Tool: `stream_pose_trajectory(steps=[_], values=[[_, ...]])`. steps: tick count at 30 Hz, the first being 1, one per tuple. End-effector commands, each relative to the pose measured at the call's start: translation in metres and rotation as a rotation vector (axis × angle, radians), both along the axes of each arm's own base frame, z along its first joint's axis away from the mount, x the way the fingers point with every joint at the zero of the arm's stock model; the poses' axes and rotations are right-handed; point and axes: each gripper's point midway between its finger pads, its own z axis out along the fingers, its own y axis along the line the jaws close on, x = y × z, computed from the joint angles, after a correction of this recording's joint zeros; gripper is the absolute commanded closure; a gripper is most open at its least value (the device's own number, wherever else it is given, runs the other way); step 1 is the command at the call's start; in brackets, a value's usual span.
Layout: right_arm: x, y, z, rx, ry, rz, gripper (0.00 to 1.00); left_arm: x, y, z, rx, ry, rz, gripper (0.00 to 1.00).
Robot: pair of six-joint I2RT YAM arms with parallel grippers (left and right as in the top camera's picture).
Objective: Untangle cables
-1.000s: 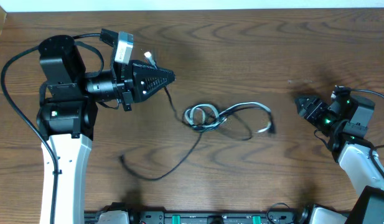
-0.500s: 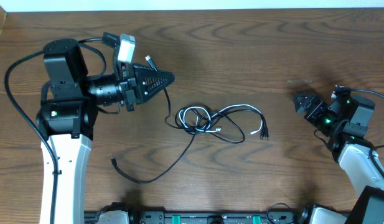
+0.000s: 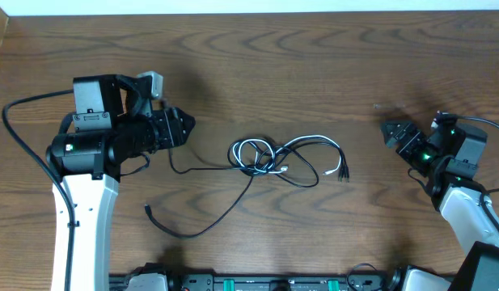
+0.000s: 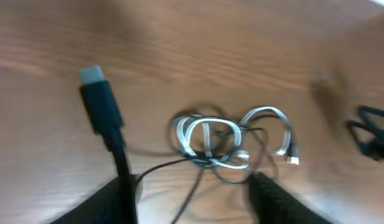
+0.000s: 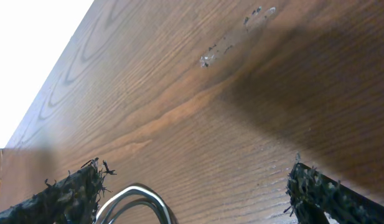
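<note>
The cables (image 3: 265,155) lie knotted mid-table: white loops twisted with thin black cord, small plugs at the right (image 3: 343,171). One black cord runs left to a free end (image 3: 171,164) below my left gripper (image 3: 188,125). Another runs left and up to a plug (image 3: 149,209) at my left gripper. In the left wrist view, blurred, the black plug (image 4: 99,99) and its cord stand against the inner side of the left finger (image 4: 101,204). That gripper (image 4: 192,208) is open, with the tangle (image 4: 210,140) ahead. My right gripper (image 3: 390,131) (image 5: 198,202) is open and apart from the cables. A pale loop (image 5: 137,198) shows low between its fingers.
Pale scuff marks (image 3: 388,106) (image 5: 236,32) dot the dark wooden table (image 3: 314,56) just beyond the right gripper. The table's far edge (image 3: 249,11) runs along the top. Thick black robot wires (image 3: 23,153) arc beside the left arm.
My left gripper opened, pulled back left and turned downward. The black cord end it held is still up by its fingers. The tangle slid left, then settled. My right gripper's jaws spread wider.
</note>
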Motion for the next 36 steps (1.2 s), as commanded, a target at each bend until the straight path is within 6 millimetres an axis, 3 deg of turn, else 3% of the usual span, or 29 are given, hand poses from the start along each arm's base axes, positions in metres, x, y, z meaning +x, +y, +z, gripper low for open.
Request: stream_pose_trajectory(steps=[1,3,10,13,17,23,30,36], values=[[0.0,-0.001,0.001,0.016,-0.002,-0.005,0.07,0.003,0.027,-0.013,0.13,0.045,0.094,0.2],[0.0,-0.001,0.001,0.015,-0.004,-0.005,0.07,0.001,0.033,-0.019,0.145,0.084,0.139,0.12],[0.0,-0.001,0.001,0.015,-0.004,-0.005,0.06,-0.011,0.057,-0.033,0.197,0.201,0.337,0.11],[0.0,-0.001,0.001,0.015,-0.004,-0.005,0.06,-0.011,0.058,-0.034,0.219,0.203,0.346,0.11],[0.0,-0.001,0.001,0.015,-0.004,-0.005,0.06,-0.008,0.031,-0.032,0.252,0.157,0.21,0.11],[0.0,0.001,0.002,0.02,-0.007,0.001,0.06,0.001,-0.031,-0.038,0.355,0.049,-0.151,0.1],[0.001,0.0,0.002,0.019,-0.01,0.001,0.06,0.004,-0.084,-0.093,0.478,0.088,-0.516,0.1],[0.001,0.0,0.002,0.019,-0.01,0.001,0.06,0.025,-0.098,-0.133,0.501,0.107,-0.584,0.1]])
